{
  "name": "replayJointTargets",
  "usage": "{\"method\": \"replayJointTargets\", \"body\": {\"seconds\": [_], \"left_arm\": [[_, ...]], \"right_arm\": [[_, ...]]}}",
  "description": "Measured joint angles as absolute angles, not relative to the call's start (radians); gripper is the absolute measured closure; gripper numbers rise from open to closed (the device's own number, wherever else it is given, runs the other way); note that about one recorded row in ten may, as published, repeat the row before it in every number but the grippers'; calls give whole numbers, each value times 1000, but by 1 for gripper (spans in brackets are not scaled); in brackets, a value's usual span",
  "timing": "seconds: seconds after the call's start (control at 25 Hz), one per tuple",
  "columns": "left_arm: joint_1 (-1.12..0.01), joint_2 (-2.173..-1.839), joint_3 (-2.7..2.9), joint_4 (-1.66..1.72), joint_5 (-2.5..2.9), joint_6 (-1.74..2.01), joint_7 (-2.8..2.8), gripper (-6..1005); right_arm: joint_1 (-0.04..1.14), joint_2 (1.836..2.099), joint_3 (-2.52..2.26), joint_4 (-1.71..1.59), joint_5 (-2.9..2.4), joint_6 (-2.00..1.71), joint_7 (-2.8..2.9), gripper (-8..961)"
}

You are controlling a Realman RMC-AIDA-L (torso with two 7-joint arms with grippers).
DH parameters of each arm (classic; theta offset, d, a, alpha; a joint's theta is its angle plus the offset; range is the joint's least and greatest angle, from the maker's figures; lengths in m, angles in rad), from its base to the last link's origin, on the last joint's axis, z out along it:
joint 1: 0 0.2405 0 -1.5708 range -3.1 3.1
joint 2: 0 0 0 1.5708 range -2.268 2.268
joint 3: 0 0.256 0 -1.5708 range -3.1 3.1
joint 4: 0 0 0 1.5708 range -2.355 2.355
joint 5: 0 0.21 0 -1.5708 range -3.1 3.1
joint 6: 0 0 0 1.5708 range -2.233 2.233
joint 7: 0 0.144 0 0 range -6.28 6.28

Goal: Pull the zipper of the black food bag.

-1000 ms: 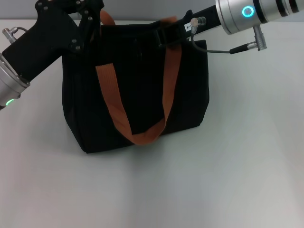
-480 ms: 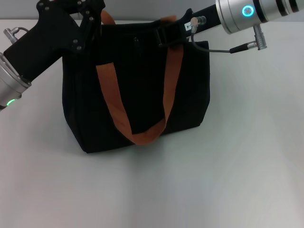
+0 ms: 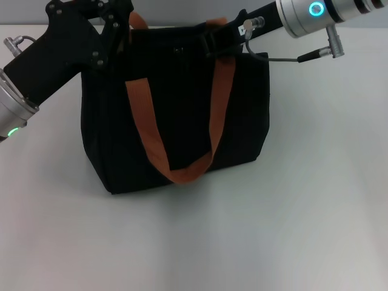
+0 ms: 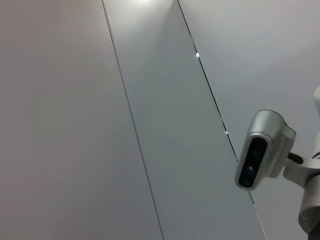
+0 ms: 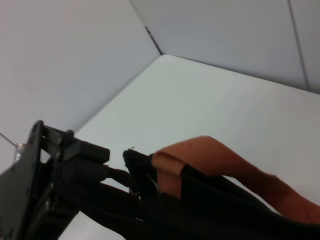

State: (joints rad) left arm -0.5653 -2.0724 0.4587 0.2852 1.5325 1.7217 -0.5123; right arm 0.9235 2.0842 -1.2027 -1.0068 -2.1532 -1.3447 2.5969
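Both arms are meeting at the top rim of the bag, where the zip track is running between them.

The black food bag (image 3: 176,115) is standing upright on the bench (image 3: 291,212). Its long top edge is lying left to right, from the left gripper (image 3: 112,27) at one top corner toward the right gripper (image 3: 212,43) by the far orange strap (image 3: 219,103). The zipper (image 5: 145,187) is showing as a small glint beside the strap end, close to the right gripper. The right gripper's fingers are together at the top rim, and the left gripper's are slightly apart, most likely clamped on the bag's corner. Judging by position, the pull would travel along that edge.
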Motion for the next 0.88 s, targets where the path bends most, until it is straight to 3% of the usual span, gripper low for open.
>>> {"method": "replayJointTargets", "body": {"seconds": [0.88], "left_arm": [[-563, -2072, 454, 285, 1532, 1715, -512, 881]], "right_arm": [[800, 2090, -1286, -1306, -2329, -1339, 2812, 953]]}}
